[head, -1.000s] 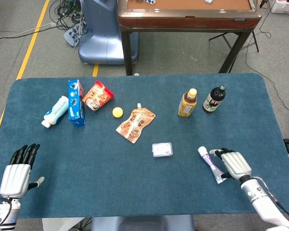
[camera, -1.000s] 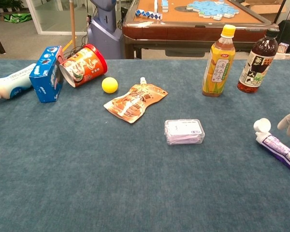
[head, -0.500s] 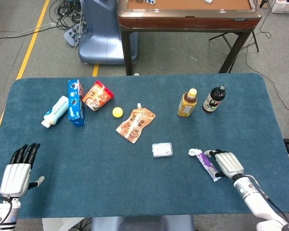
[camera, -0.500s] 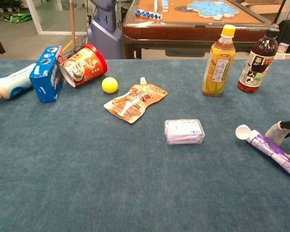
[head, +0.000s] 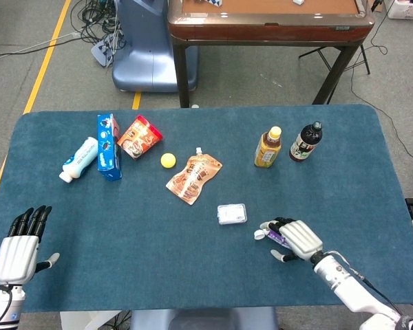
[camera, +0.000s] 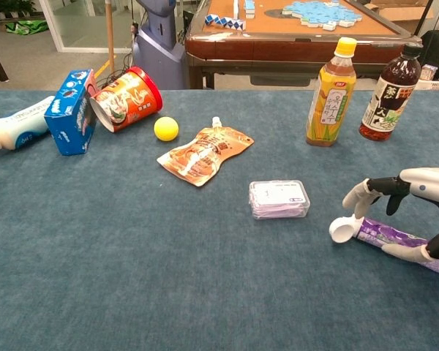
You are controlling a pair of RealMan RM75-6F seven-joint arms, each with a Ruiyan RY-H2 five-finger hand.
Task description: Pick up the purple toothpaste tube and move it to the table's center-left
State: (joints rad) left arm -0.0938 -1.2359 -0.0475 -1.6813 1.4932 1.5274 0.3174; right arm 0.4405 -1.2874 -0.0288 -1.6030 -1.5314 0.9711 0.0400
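Observation:
The purple toothpaste tube [camera: 388, 236] has a white cap [camera: 343, 229] and points left. My right hand [head: 297, 238] is half open around it, thumb under and fingers [camera: 373, 189] over, just above the blue table [head: 124, 234]. In the head view only the cap end [head: 261, 234] and a bit of purple show from under the hand. The tube is now right of the small clear packet [camera: 279, 198]. My left hand [head: 17, 244] hovers open at the table's near left corner, fingers stretched forward, holding nothing.
At the back left lie a white bottle [head: 79, 159], a blue box [head: 108, 146] and an orange cup [head: 139, 136]. A yellow ball [head: 168, 160] and an orange pouch [head: 193, 177] sit mid-table. Two bottles [head: 268, 147] [head: 306, 141] stand at the back right.
My right hand has pushed the tube steadily leftward across the near right of the table, towards the clear packet. The left hand has barely moved.

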